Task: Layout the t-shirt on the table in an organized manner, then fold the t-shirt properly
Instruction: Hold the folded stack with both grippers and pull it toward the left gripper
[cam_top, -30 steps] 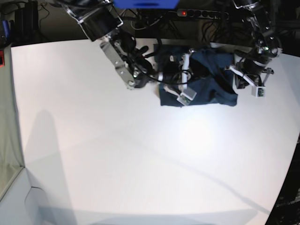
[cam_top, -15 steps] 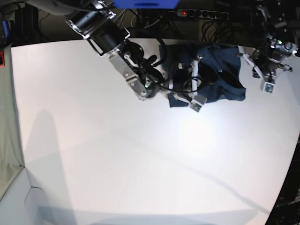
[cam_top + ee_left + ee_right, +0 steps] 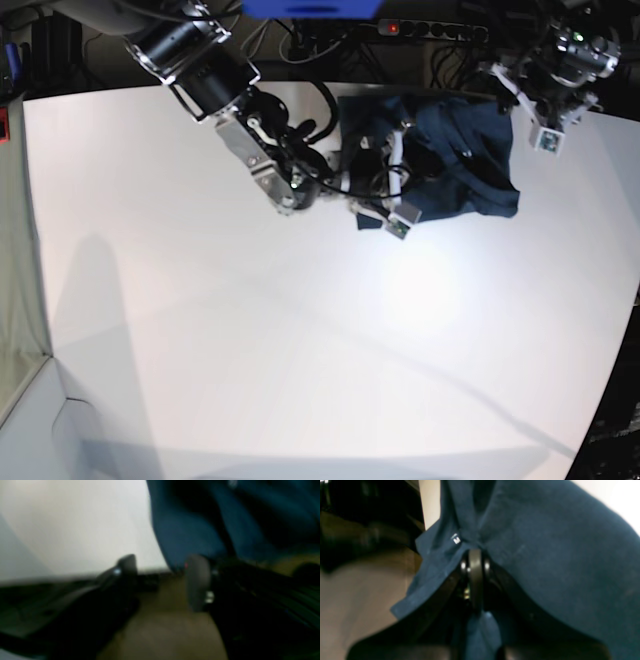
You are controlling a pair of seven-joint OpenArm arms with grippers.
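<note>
The dark navy t-shirt (image 3: pixel 460 165) lies bunched in a heap near the far edge of the white table (image 3: pixel 300 340). My right gripper (image 3: pixel 400 162) reaches in from the left and is shut on a fold of the t-shirt (image 3: pixel 545 542), beside its small white mark (image 3: pixel 456 540); the jaws are pressed together at the right gripper (image 3: pixel 475 555). My left gripper (image 3: pixel 535 95) hovers over the far right corner, apart from the cloth. In the blurred left wrist view the left gripper (image 3: pixel 162 572) stands open with nothing between its fingers (image 3: pixel 127 565), and the t-shirt (image 3: pixel 190 530) is just beyond them.
A power strip with a red light (image 3: pixel 392 28) and cables lie behind the table's far edge. The table's far edge drops off close to the shirt. Brown floor (image 3: pixel 162 630) shows below the left gripper.
The left gripper has opened and pulled up and back from the shirt's right side, which has dropped onto the table. The right gripper keeps its hold and has shifted slightly left.
</note>
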